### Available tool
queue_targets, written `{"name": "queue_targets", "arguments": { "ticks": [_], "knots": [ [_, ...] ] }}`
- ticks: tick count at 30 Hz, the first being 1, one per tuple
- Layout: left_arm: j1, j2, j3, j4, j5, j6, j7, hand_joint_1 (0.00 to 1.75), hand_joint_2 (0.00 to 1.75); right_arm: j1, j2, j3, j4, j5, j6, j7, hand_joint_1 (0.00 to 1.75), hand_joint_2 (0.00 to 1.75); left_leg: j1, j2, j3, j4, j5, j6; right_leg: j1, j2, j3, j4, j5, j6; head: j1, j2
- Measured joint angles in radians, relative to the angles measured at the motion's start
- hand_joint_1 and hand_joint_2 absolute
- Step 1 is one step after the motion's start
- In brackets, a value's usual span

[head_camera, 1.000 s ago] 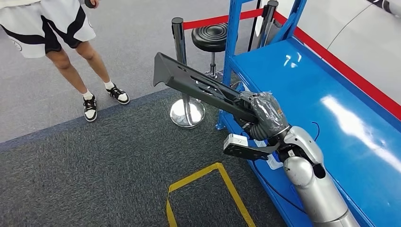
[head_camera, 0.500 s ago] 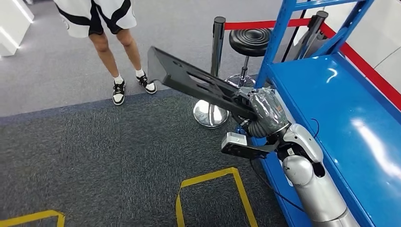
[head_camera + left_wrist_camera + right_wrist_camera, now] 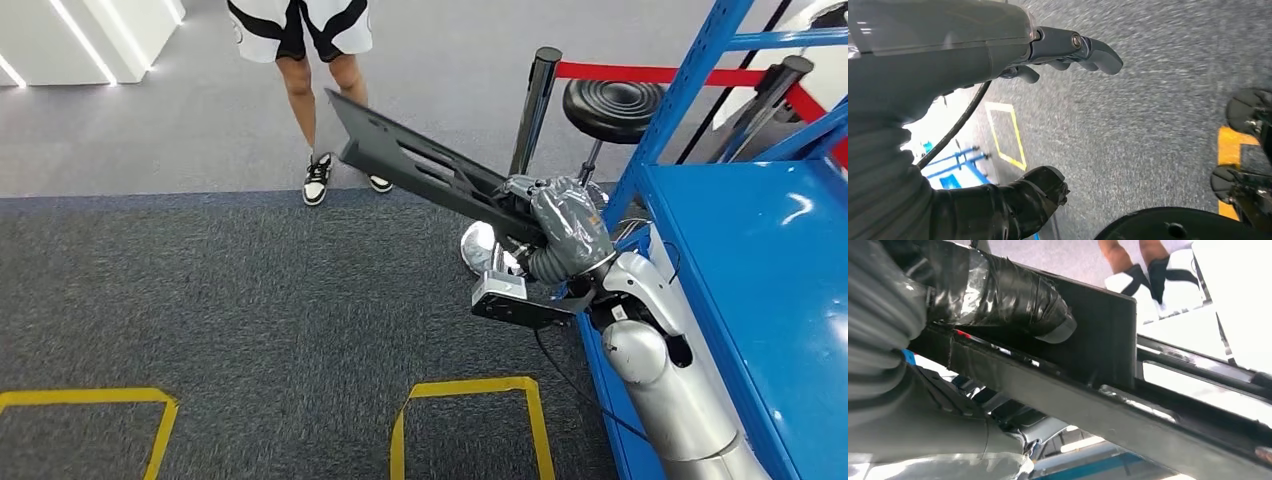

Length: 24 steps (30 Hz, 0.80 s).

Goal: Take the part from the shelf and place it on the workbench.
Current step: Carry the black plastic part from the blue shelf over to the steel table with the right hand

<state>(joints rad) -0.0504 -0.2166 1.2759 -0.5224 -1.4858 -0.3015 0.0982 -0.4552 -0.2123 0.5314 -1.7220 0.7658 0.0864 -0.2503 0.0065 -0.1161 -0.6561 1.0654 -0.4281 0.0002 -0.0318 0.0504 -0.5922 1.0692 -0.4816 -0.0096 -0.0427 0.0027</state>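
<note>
The part [image 3: 420, 165] is a long black slotted bar, held off the floor and slanting up and away to the left over the carpet. My right hand [image 3: 565, 225], wrapped in grey tape, grips its near end just left of the blue shelf [image 3: 760, 280]. In the right wrist view the taped thumb [image 3: 1013, 295] presses on the part [image 3: 1108, 410]. My left hand [image 3: 948, 50] hangs over the carpet, its fingers [image 3: 1093, 50] and thumb [image 3: 1033, 195] apart with nothing between them.
A person [image 3: 300, 30] in white-and-black shorts stands beyond the part's far end. A black stanchion post [image 3: 530, 100] with a red belt [image 3: 650, 72] and a round black stool [image 3: 612, 100] stand by the shelf corner. Yellow floor markings [image 3: 470, 390] lie on the carpet.
The whole picture has shifted to the right, so the camera has turned left. The part stays in my right hand's grip, held at much the same slant.
</note>
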Motion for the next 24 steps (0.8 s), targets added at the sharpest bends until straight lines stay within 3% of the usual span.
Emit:
{"name": "queue_targets", "arguments": {
  "ticks": [2,3,5,6,7,9,11,13,14,16,18,20,21,22,23,24],
  "knots": [
    [-0.001,-0.002,0.000,-0.005,0.000,-0.001,0.000,0.00,1.75,-0.003,0.000,0.000,0.000,0.000,0.000,0.000,1.75,1.75,-0.002,0.075,-0.045,0.092,-0.050,-0.007,0.004,-0.030,0.005,-0.005,0.000,-0.010,-0.003,0.000],
    [-0.002,-0.003,0.000,-0.006,0.000,-0.001,0.000,0.00,1.75,-0.003,0.000,0.000,0.000,0.000,0.000,0.000,1.75,1.75,0.000,0.097,-0.079,0.158,-0.081,-0.010,0.008,-0.046,0.006,-0.006,-0.001,-0.014,-0.004,0.000],
    [-0.003,-0.005,0.000,-0.008,0.000,-0.001,-0.001,0.00,1.75,-0.003,-0.001,0.000,0.000,0.000,0.000,0.000,1.75,1.75,0.002,0.109,-0.126,0.249,-0.110,-0.010,0.013,-0.080,0.007,-0.006,-0.004,-0.017,-0.004,0.000],
    [-0.002,-0.005,0.000,-0.008,0.000,-0.001,-0.002,0.00,1.75,-0.003,-0.001,0.000,0.000,0.000,0.000,0.000,1.75,1.75,0.002,0.110,-0.124,0.246,-0.098,-0.008,0.015,-0.096,0.008,-0.006,-0.006,-0.018,-0.004,0.000],
    [-0.001,-0.006,0.000,-0.010,0.000,-0.002,-0.002,0.00,1.75,-0.003,-0.001,0.000,0.000,0.000,0.000,0.000,1.75,1.75,0.001,0.114,-0.101,0.203,-0.071,-0.003,0.017,-0.111,0.012,-0.006,-0.009,-0.018,-0.004,0.000],
    [0.000,-0.006,0.000,-0.015,0.000,-0.003,-0.003,0.00,1.75,-0.005,-0.001,0.000,0.000,0.000,0.000,0.000,1.75,1.75,-0.011,0.150,-0.024,0.066,-0.014,0.013,0.020,-0.136,0.020,-0.006,-0.015,-0.016,-0.004,0.000],
    [0.000,-0.007,0.000,-0.023,0.000,-0.005,-0.004,0.00,1.75,-0.008,0.000,0.000,0.001,0.000,0.000,0.000,1.75,1.75,-0.027,0.180,0.018,-0.016,0.005,0.030,0.021,-0.158,0.025,-0.009,-0.020,-0.009,-0.004,0.000],
    [0.001,-0.007,0.000,-0.031,0.000,-0.008,-0.004,0.00,1.75,-0.009,0.000,0.001,0.001,-0.001,0.000,0.000,1.75,1.75,-0.034,0.166,0.022,-0.031,0.006,0.040,0.020,-0.178,0.031,-0.016,-0.022,0.000,-0.004,0.000],
    [0.003,-0.009,0.000,-0.035,0.000,-0.011,-0.004,0.00,1.75,-0.011,0.001,0.001,0.001,-0.002,0.001,0.000,1.75,1.75,-0.031,0.154,0.028,-0.041,0.010,0.044,0.019,-0.175,0.035,-0.016,-0.025,0.005,-0.004,0.000],
    [0.005,-0.013,0.000,-0.045,0.000,-0.016,-0.004,0.00,1.75,-0.015,0.002,0.001,0.002,-0.004,0.001,0.001,1.75,1.75,-0.023,0.132,0.047,-0.066,0.020,0.052,0.017,-0.124,0.025,0.019,-0.050,0.012,-0.003,0.000],
    [0.003,-0.015,0.000,-0.054,0.000,-0.019,-0.003,0.00,1.75,-0.016,0.001,0.001,0.004,-0.005,0.002,0.001,1.75,1.75,-0.017,0.111,0.056,-0.076,0.024,0.058,0.015,-0.066,-0.030,0.128,-0.103,0.014,-0.003,0.000],
    [0.001,-0.017,0.000,-0.058,0.000,-0.021,-0.003,0.00,1.75,-0.015,-0.001,0.002,0.007,-0.006,0.002,0.002,1.75,1.75,-0.017,0.084,0.056,-0.073,0.022,0.060,0.015,-0.053,-0.092,0.231,-0.131,0.017,-0.003,0.000],
    [0.001,-0.019,0.000,-0.059,0.000,-0.022,-0.003,0.00,1.75,-0.014,-0.001,0.002,0.009,-0.006,0.002,0.002,1.75,1.75,-0.016,0.068,0.056,-0.070,0.020,0.058,0.013,-0.052,-0.103,0.239,-0.117,0.019,-0.003,0.000],
    [0.002,-0.020,0.000,-0.060,0.000,-0.022,-0.003,0.00,1.75,-0.014,-0.001,0.002,0.010,-0.006,0.002,0.002,1.75,1.75,-0.014,0.051,0.056,-0.064,0.017,0.055,0.011,-0.049,-0.096,0.209,-0.085,0.021,-0.003,0.000],
    [0.002,-0.022,0.000,-0.061,0.000,-0.023,-0.003,0.00,1.75,-0.015,-0.002,0.002,0.010,-0.006,0.002,0.002,1.75,1.75,-0.011,0.035,0.055,-0.056,0.012,0.051,0.007,-0.039,-0.073,0.149,-0.042,0.024,-0.003,0.000],
    [0.003,-0.024,0.000,-0.062,0.000,-0.023,-0.003,0.00,1.75,-0.015,-0.002,0.002,0.010,-0.006,0.002,0.002,1.75,1.75,-0.009,0.021,0.051,-0.046,0.006,0.044,0.001,-0.012,-0.048,0.090,-0.013,0.027,-0.002,0.000]
  ]
}}
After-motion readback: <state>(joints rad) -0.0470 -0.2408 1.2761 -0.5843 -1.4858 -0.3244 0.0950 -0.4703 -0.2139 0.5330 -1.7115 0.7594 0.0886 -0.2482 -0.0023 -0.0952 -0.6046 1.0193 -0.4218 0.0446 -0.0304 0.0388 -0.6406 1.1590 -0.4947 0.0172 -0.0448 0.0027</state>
